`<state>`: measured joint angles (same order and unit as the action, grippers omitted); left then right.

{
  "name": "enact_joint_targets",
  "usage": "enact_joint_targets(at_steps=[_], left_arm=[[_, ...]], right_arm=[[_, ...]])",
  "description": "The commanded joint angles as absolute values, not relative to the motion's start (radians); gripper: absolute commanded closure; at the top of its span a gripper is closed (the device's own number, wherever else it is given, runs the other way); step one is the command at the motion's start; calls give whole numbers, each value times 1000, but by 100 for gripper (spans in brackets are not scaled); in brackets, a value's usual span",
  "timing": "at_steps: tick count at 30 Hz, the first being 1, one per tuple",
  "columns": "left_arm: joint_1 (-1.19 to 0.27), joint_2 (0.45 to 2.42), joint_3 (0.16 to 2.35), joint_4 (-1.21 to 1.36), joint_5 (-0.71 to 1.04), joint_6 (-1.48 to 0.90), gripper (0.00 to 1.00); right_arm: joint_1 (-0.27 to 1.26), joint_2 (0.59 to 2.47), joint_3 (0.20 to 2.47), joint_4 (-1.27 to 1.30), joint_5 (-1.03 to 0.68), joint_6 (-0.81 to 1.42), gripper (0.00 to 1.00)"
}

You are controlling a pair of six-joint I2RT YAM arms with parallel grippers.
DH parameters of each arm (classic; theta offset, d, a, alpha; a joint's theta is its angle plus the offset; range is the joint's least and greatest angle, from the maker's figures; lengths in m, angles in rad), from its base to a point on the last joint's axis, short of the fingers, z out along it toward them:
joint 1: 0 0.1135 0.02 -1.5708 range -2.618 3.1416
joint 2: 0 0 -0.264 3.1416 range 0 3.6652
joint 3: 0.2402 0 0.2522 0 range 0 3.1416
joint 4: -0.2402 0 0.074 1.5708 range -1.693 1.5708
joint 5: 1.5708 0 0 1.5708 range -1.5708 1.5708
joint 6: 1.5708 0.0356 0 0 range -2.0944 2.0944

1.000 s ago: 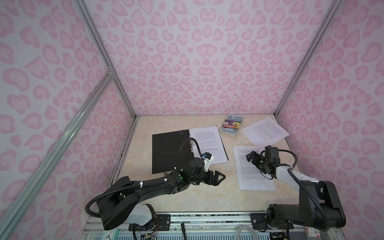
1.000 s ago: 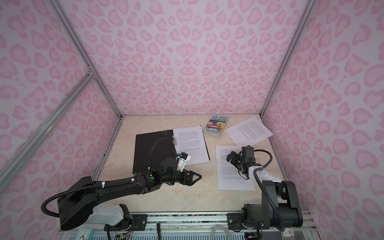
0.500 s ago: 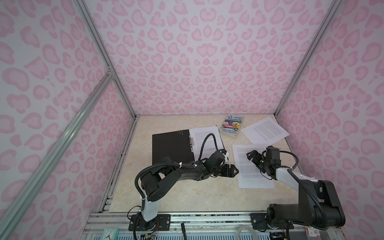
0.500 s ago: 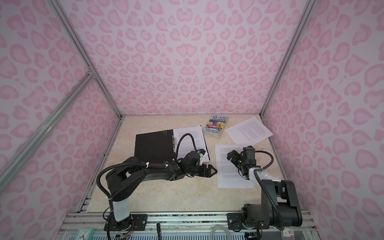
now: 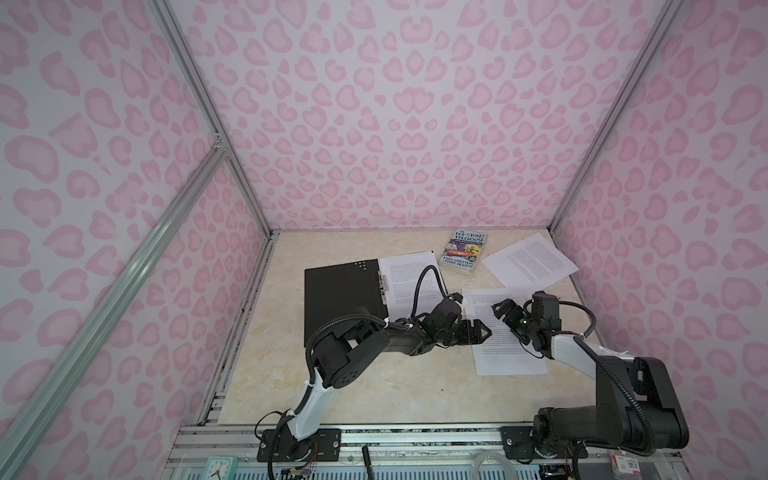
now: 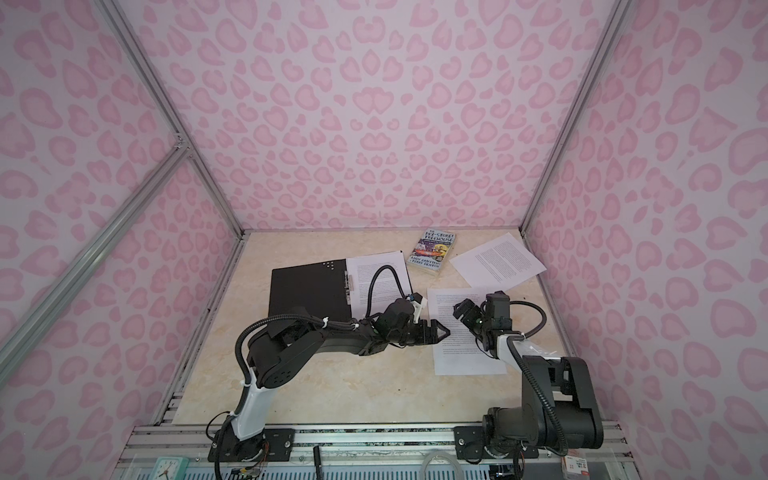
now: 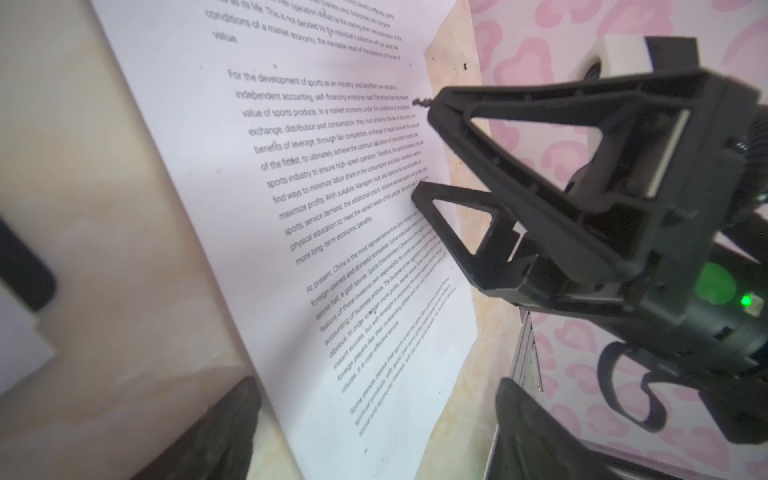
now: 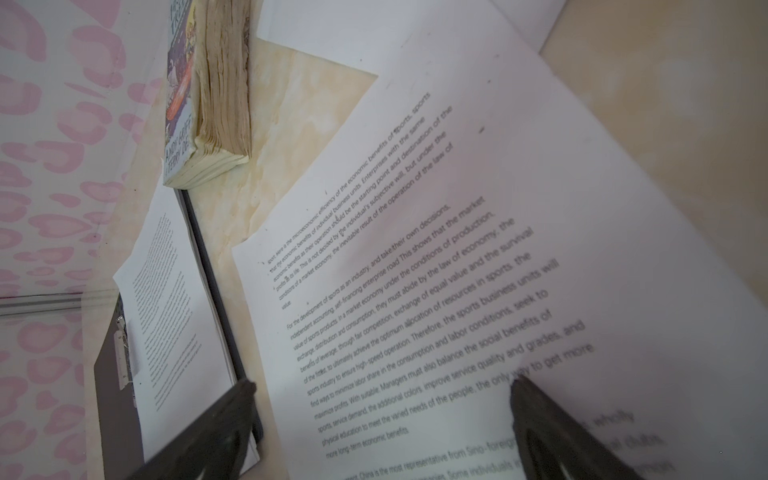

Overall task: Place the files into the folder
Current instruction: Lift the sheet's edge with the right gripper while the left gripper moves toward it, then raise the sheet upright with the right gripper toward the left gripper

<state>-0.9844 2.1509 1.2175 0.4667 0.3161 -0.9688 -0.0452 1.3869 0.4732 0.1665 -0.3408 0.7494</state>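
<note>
The folder [image 5: 340, 299] [image 6: 307, 291] lies open, black inside up, with one file sheet [image 5: 409, 278] [image 6: 378, 270] on its right half. A second file [image 5: 505, 349] [image 6: 461, 357] lies flat to the right of it. My left gripper [image 5: 482, 332] [image 6: 442, 332] [image 7: 378, 432] is open, low over that sheet's left edge. My right gripper [image 5: 505, 309] [image 6: 461, 309] [image 8: 382, 415] is open, tips down close over the same sheet [image 7: 291, 208] [image 8: 457, 249], facing the left one. A third file [image 5: 530, 259] [image 6: 498, 259] lies at the back right.
A paperback book [image 5: 465, 251] [image 6: 434, 251] [image 8: 208, 104] lies at the back between the folder and the third sheet. The folder's spine clip [image 8: 122, 353] sits beside the filed sheet. Pink patterned walls close in three sides of the table.
My left arm has swung right, from in front of the folder to the left edge of the middle sheet. The right gripper has hardly moved.
</note>
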Motion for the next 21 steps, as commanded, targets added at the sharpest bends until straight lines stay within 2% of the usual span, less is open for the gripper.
enact_joint_targets(at_steps=[1,12,21], left_arm=[[-983,2185,1214,428,319,-1020,9],[-969,2204,1177,622,357,-1103,10],[-963,2241,1198,665,347,-1156,20]], right_arm=[[-43,1403,462,60,-368,776,4],[-43,1420,458,80,-391,789,4],[-44,1418,456,84,-397,796,4]])
